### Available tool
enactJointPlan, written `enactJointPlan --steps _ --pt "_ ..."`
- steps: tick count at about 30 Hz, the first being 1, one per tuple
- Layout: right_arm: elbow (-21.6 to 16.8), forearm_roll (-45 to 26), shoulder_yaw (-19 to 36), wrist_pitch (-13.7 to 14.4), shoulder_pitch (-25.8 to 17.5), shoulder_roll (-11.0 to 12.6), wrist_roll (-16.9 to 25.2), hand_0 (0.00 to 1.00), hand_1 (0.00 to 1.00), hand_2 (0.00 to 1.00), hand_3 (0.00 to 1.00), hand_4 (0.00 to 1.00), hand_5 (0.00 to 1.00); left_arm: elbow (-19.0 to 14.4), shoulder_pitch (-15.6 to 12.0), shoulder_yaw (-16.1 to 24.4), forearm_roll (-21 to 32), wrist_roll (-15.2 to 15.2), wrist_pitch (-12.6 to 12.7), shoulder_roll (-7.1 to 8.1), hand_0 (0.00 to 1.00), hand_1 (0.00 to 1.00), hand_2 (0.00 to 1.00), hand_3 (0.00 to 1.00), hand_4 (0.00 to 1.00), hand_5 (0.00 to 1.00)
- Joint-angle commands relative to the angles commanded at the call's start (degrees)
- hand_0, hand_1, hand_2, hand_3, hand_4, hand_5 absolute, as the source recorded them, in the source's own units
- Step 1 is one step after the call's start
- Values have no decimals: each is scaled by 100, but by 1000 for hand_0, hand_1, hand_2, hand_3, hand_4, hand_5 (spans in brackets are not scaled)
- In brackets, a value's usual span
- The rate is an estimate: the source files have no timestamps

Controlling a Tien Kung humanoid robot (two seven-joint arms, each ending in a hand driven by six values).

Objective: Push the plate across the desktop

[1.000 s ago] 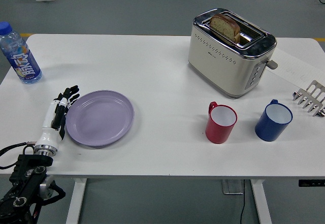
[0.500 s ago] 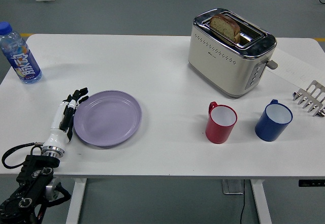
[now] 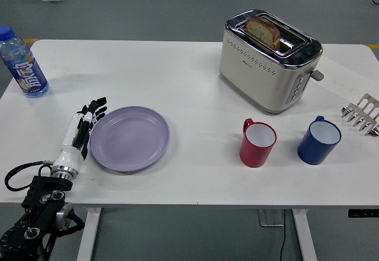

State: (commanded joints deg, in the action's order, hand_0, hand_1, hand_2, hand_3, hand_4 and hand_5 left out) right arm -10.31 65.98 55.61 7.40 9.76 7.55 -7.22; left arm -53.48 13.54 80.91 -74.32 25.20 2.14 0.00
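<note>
A lilac plate lies flat on the white table, left of centre near the front edge. My left hand rests edge-on against the plate's left rim, its black fingers stretched straight and holding nothing. The black forearm runs down to the lower left corner. My right arm is out of the picture.
A water bottle stands at the far left. A cream toaster with a slice of bread sits at the back right. A red mug and a blue mug stand right of the plate. Metal tongs lie at the right edge.
My left hand has slid to the right along the table, and the plate has moved right with it, closer to the red mug.
</note>
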Motion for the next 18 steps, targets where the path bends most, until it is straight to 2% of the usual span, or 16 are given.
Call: enactJointPlan --steps 18 --pt "0 -13 -16 1 2 -2 3 672 633 698 632 249 134 14 71 -310 100 13 -19 0 832 847 880 789 634 998"
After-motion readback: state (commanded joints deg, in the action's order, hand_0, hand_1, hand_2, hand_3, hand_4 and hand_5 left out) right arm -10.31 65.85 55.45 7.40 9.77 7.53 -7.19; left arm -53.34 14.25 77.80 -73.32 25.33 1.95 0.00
